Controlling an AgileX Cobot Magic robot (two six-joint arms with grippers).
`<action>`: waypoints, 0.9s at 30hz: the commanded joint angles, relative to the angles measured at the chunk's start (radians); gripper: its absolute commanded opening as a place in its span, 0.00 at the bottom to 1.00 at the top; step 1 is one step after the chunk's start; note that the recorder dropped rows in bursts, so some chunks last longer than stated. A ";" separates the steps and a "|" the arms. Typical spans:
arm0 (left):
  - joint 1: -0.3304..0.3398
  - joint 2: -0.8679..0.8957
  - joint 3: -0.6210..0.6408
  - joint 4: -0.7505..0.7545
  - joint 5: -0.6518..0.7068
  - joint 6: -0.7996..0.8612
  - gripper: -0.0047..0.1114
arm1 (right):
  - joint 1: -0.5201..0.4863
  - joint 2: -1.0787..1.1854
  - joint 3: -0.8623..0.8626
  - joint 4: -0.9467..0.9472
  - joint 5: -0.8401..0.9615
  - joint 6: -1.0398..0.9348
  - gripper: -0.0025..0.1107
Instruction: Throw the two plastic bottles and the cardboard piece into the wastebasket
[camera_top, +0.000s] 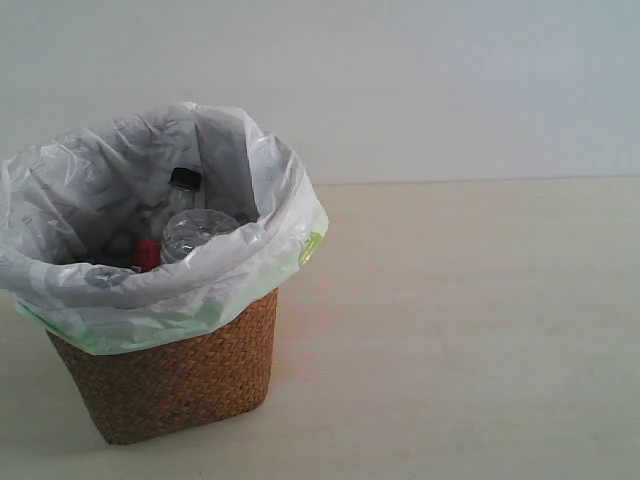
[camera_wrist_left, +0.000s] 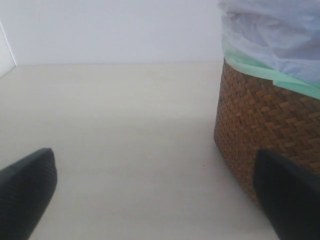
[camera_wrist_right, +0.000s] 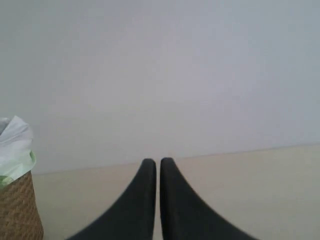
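Observation:
The brown wicker wastebasket (camera_top: 190, 375), lined with a crinkly white bag, stands at the left of the table. Inside it rests the larger clear bottle (camera_top: 178, 203) with its black cap up and a bit of red label showing, and beside it the base of another clear bottle (camera_top: 195, 232). The cardboard piece is hidden. Neither gripper shows in the exterior view. My left gripper (camera_wrist_left: 155, 200) is open and empty, well above the table beside the wastebasket (camera_wrist_left: 260, 130). My right gripper (camera_wrist_right: 158, 165) is shut on nothing, away from the wastebasket (camera_wrist_right: 17, 215).
The pale wooden table (camera_top: 470, 330) stretches right of the basket, with a plain white wall behind it.

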 joint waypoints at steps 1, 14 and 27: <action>-0.006 -0.003 -0.004 -0.002 -0.008 -0.009 0.97 | -0.006 -0.008 0.005 -0.007 0.056 -0.008 0.02; -0.006 -0.003 -0.004 -0.002 -0.008 -0.009 0.97 | -0.006 -0.008 0.005 -0.578 0.308 0.498 0.02; -0.006 -0.003 -0.004 -0.002 -0.008 -0.009 0.97 | -0.006 -0.009 0.005 -0.578 0.403 0.485 0.02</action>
